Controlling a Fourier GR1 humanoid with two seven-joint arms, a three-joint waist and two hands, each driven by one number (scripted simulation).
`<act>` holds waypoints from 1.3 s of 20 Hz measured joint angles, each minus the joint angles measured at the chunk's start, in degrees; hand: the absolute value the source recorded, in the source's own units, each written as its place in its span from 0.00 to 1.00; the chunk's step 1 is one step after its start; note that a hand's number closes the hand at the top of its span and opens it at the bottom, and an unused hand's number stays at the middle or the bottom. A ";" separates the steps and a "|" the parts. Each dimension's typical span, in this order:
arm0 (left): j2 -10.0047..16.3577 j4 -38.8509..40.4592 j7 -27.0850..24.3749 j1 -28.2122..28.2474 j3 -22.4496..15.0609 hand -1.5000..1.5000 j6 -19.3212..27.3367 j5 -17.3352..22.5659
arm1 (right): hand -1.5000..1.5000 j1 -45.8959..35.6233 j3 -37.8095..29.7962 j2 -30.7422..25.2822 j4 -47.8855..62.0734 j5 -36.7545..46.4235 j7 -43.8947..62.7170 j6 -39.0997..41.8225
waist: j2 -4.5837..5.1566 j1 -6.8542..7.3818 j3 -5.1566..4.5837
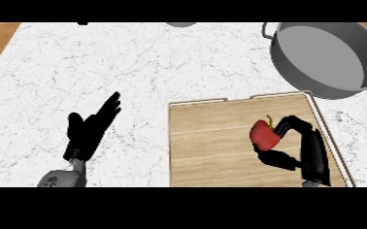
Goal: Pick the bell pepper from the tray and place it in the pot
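Observation:
A red bell pepper [265, 135] with a thin stem lies on the wooden tray [208, 145] at the lower right. My right hand [309, 148] sits on the tray just right of the pepper, fingers curled over its top and thumb below it, closing round it. The grey pot [323, 58] stands at the upper right on the counter, beyond the tray's far corner. My left hand [90, 131] rests open at the lower left, fingers straight and pointing up and right.
The white marble counter [108, 63] spreads to the left and behind the tray. A strip of wood shows at the far left corner [7, 31]. A small grey object [181, 24] peeks in at the back edge.

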 measured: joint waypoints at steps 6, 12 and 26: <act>0.05 -0.49 -0.13 0.54 0.35 0.50 0.11 0.26 | 1.00 0.68 -12.34 -10.92 2.12 -12.78 -8.29 12.76 | 0.16 -0.58 0.10; 0.18 -0.99 -0.24 0.43 0.05 0.50 -0.13 0.01 | 1.00 1.53 -25.66 -21.65 13.16 -22.99 -21.69 28.31 | 0.41 0.45 -0.12; -1.17 -0.21 1.02 -2.14 -2.06 0.50 -0.93 -1.42 | 1.00 -19.26 -32.34 -38.19 50.17 -16.64 -38.17 47.03 | 0.73 4.73 -0.65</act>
